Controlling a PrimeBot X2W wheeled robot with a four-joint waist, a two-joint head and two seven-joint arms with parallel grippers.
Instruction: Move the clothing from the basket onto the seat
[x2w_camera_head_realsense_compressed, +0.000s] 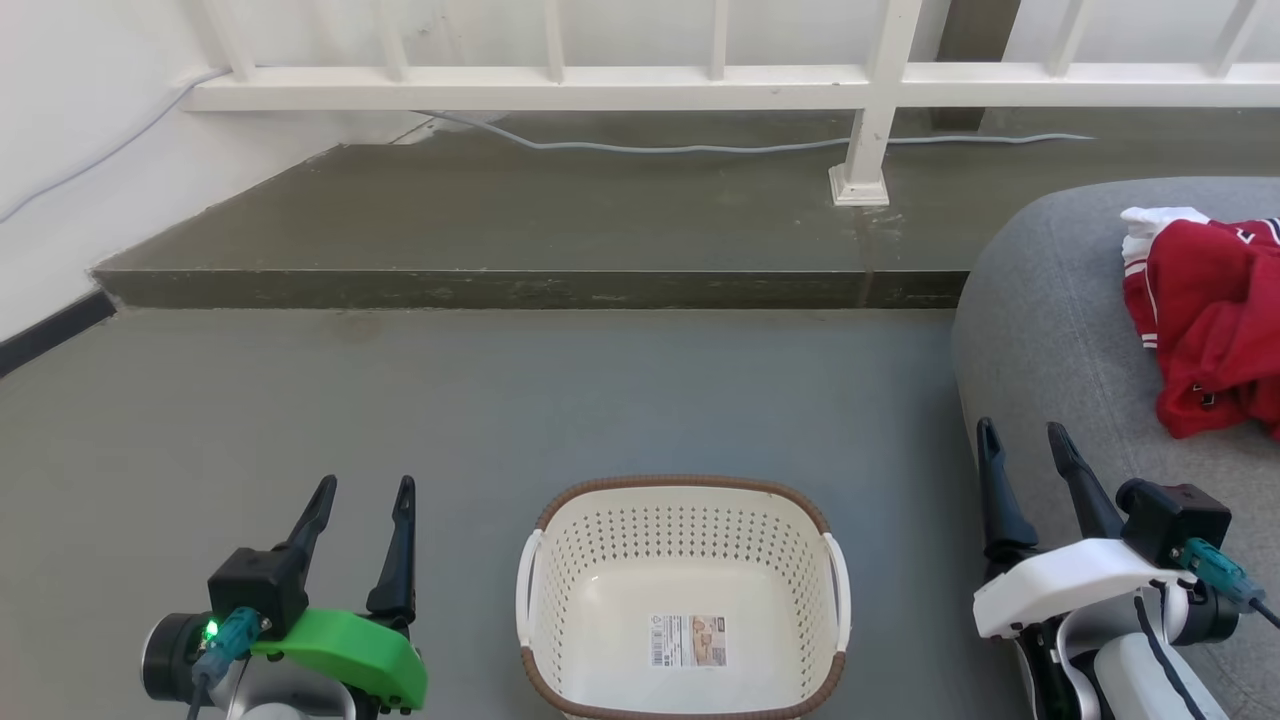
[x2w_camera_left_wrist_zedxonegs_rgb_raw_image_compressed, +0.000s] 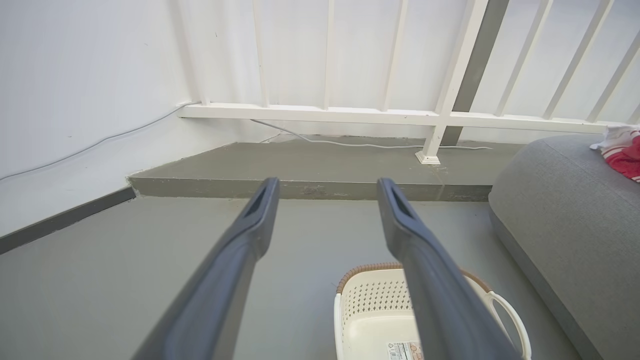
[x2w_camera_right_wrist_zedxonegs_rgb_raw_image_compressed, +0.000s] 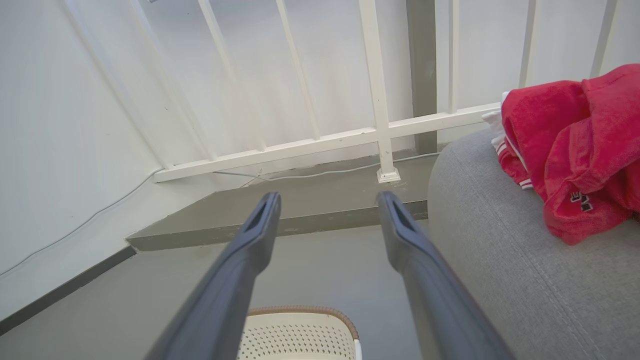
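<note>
The cream perforated basket (x2w_camera_head_realsense_compressed: 684, 600) stands on the floor between my arms, holding nothing but a label sticker on its floor. The red-and-white clothing (x2w_camera_head_realsense_compressed: 1210, 320) lies crumpled on the grey seat (x2w_camera_head_realsense_compressed: 1050, 330) at the right. My left gripper (x2w_camera_head_realsense_compressed: 362, 492) is open at the lower left, to the left of the basket. My right gripper (x2w_camera_head_realsense_compressed: 1022, 436) is open at the lower right, over the seat's front edge and short of the clothing. The left wrist view shows the basket (x2w_camera_left_wrist_zedxonegs_rgb_raw_image_compressed: 370, 320) under its fingers, the right wrist view the clothing (x2w_camera_right_wrist_zedxonegs_rgb_raw_image_compressed: 575, 150) on the seat (x2w_camera_right_wrist_zedxonegs_rgb_raw_image_compressed: 525, 270).
A raised concrete step (x2w_camera_head_realsense_compressed: 560, 230) runs across the back, with a white railing (x2w_camera_head_realsense_compressed: 700, 85) and its post (x2w_camera_head_realsense_compressed: 862, 150) on it. A pale cable (x2w_camera_head_realsense_compressed: 700, 148) lies along the step. A white wall (x2w_camera_head_realsense_compressed: 70, 150) closes the left side. Grey floor surrounds the basket.
</note>
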